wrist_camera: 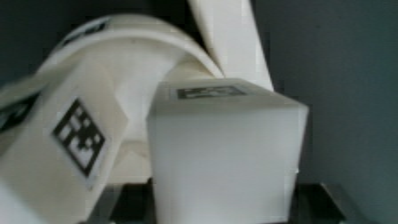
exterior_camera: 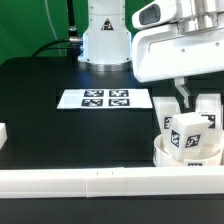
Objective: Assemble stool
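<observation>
The round white seat (exterior_camera: 187, 157) lies at the exterior view's lower right, by the front rail. Tagged white block legs stand in it; one (exterior_camera: 187, 131) is in front and another (exterior_camera: 208, 108) is behind it. My gripper (exterior_camera: 186, 98) hangs right over them. In the wrist view a white leg (wrist_camera: 222, 130) with a tag on its end fills the gap between my dark fingers (wrist_camera: 128, 200), which press on both its sides; my gripper (wrist_camera: 222, 205) is shut on it. A second tagged leg (wrist_camera: 80, 115) leans beside it.
The marker board (exterior_camera: 105, 99) lies mid-table. A long white rail (exterior_camera: 100, 182) runs along the front edge. A small white part (exterior_camera: 3, 133) sits at the exterior view's left edge. The robot base (exterior_camera: 105, 40) stands at the back.
</observation>
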`<action>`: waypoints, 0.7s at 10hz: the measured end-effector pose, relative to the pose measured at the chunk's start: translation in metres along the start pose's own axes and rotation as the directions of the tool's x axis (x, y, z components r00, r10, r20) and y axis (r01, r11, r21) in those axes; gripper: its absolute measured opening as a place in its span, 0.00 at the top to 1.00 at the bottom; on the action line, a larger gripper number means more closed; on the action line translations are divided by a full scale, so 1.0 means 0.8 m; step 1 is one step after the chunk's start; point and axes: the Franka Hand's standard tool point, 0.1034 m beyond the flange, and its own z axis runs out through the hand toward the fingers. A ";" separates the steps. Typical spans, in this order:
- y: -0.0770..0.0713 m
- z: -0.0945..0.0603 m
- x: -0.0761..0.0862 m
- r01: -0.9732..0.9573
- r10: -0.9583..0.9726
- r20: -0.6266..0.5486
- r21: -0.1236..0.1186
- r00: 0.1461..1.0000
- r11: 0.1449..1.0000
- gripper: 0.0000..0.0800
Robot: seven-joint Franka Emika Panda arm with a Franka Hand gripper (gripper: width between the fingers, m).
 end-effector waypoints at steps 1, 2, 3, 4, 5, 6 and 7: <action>0.000 0.000 -0.001 -0.105 0.105 -0.006 -0.001 0.994 0.994 0.58; 0.000 0.000 -0.001 -0.237 0.237 -0.010 0.000 0.971 0.971 0.58; 0.001 0.000 -0.001 -0.360 0.360 -0.012 0.010 0.933 0.933 0.58; 0.000 0.000 0.000 -0.445 0.445 -0.014 0.024 0.895 0.895 0.58; -0.001 -0.002 0.001 -0.529 0.530 -0.014 0.038 0.848 0.848 0.58; -0.002 -0.002 0.000 -0.609 0.610 -0.006 0.045 0.793 0.792 0.58; 0.000 -0.003 0.002 -0.656 0.656 -0.001 0.050 0.754 0.753 0.58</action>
